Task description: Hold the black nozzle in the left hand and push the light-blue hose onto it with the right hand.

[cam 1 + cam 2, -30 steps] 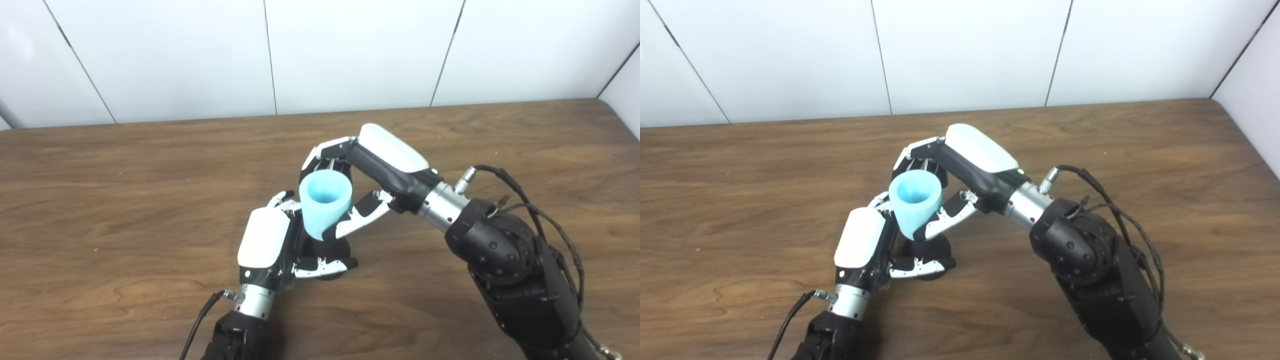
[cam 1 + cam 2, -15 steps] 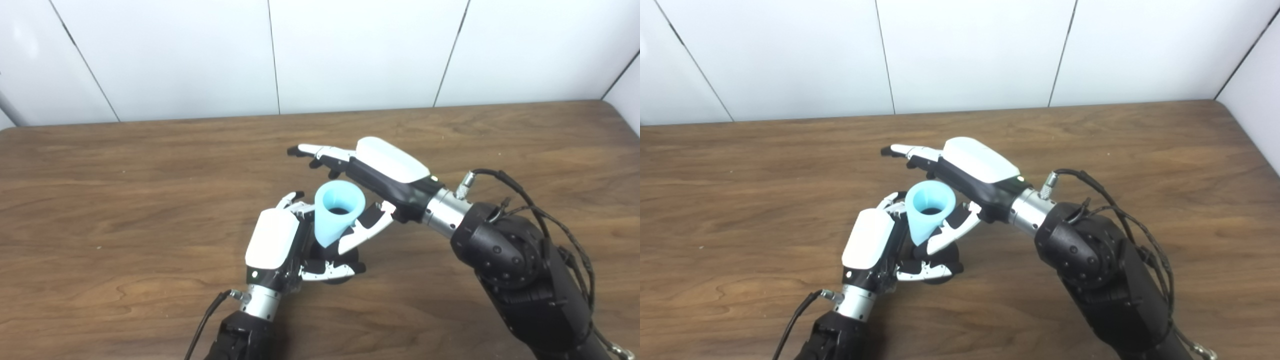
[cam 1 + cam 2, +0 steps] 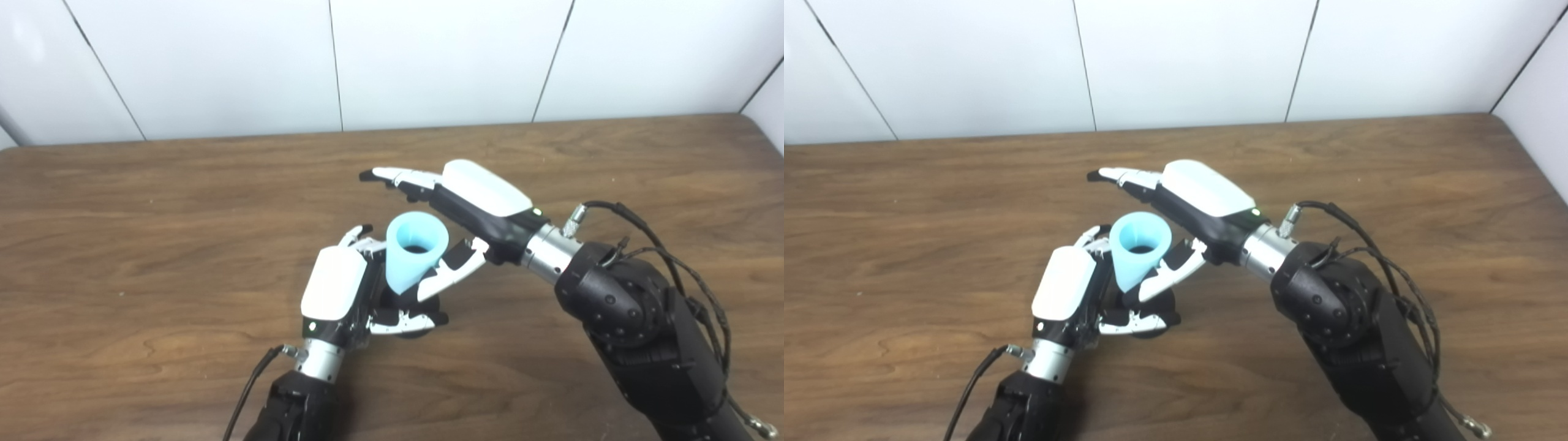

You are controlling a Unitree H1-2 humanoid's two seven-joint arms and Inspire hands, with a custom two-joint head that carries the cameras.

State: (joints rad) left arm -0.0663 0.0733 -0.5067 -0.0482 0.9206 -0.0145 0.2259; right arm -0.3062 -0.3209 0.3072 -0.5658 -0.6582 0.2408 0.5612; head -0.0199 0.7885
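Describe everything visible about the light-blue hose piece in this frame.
The light-blue hose is a short, cylindrical sleeve, matte and rubbery-looking, mouth up and open, dark inside. It stands nearly upright, its lower end down on the black nozzle held by the left hand. The right hand has its fingers stretched out flat beyond it; only its thumb lies against the hose's side.

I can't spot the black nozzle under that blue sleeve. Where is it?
Near the table's middle, the black nozzle sits under the light-blue hose, gripped by the left hand.
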